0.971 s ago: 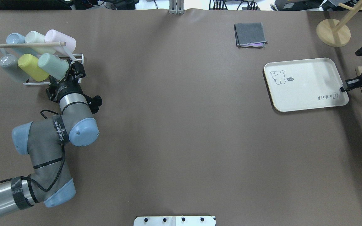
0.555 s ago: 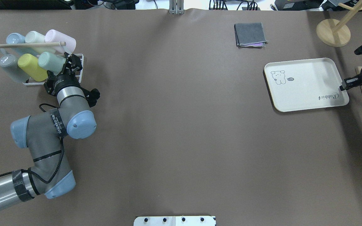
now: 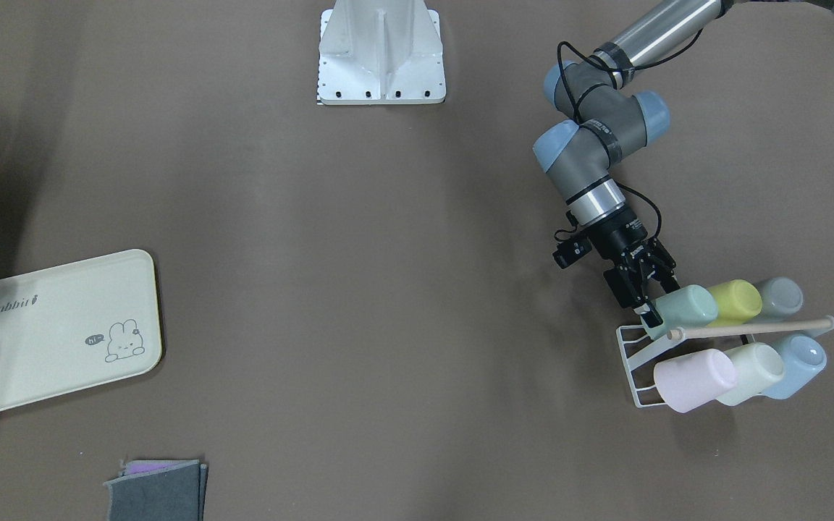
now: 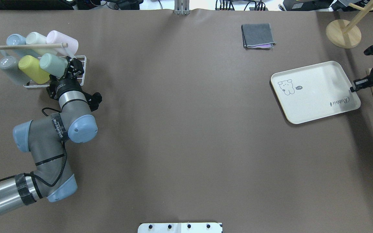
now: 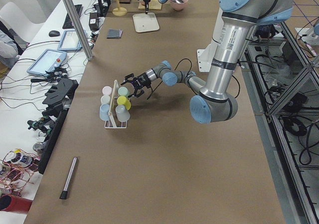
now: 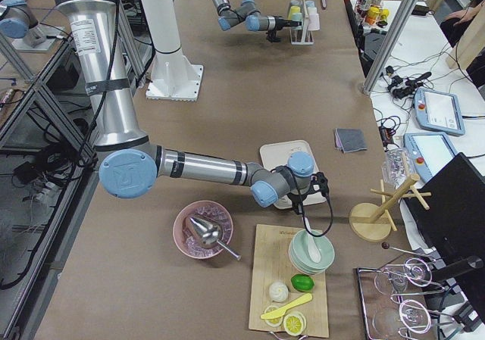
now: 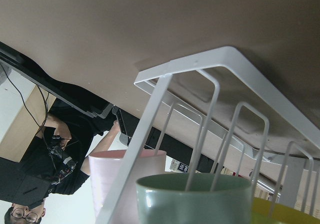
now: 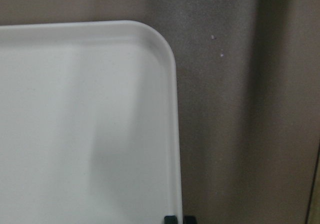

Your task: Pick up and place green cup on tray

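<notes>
We cannot tell whether the left gripper (image 3: 649, 310) pinches the green cup (image 3: 688, 305): its fingertips are small and partly hidden at the rim. In the left wrist view that cup runs off at 6 o'clock. The front-facing view clips the tray (image 3: 55, 354) at 9 o'clock.

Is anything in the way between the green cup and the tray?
No. Only bare table lies between the green cup and the tray; the grey cloth sits off to the side. But the cup sits over a white rack prong, so it must slide off first.
</notes>
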`<state>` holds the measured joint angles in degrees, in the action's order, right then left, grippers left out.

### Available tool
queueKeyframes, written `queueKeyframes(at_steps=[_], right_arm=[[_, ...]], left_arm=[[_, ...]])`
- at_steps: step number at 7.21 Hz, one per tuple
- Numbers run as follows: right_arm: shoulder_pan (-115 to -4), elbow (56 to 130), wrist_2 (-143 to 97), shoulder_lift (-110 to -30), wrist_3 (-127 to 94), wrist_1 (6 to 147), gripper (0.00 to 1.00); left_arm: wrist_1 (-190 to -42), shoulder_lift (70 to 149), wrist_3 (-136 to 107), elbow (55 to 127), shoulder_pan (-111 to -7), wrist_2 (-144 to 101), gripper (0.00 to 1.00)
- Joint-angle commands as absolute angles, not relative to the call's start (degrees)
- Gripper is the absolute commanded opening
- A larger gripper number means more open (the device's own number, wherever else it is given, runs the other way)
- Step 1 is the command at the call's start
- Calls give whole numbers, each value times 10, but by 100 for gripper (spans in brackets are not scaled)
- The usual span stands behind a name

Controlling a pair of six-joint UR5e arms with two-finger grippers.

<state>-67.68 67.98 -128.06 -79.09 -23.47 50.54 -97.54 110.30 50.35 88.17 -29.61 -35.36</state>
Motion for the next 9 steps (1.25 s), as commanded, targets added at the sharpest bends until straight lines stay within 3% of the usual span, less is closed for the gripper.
queueKeyframes(at_steps=[1, 3, 6, 9], right_arm=[[-677, 679, -1280, -789, -235, 505, 21], [-677, 680, -1282, -785, -236, 507, 0], [-692, 683, -1301, -768, -236, 511, 0], [-736, 686, -1405, -739, -285, 514, 0]], left_arm=[[-1016, 1103, 504, 851, -296, -352, 98], [-1029, 1103, 505, 839, -296, -352, 98], [-1028, 1103, 505, 840, -296, -354, 96], [-1028, 1100, 507, 839, -296, -353, 84]])
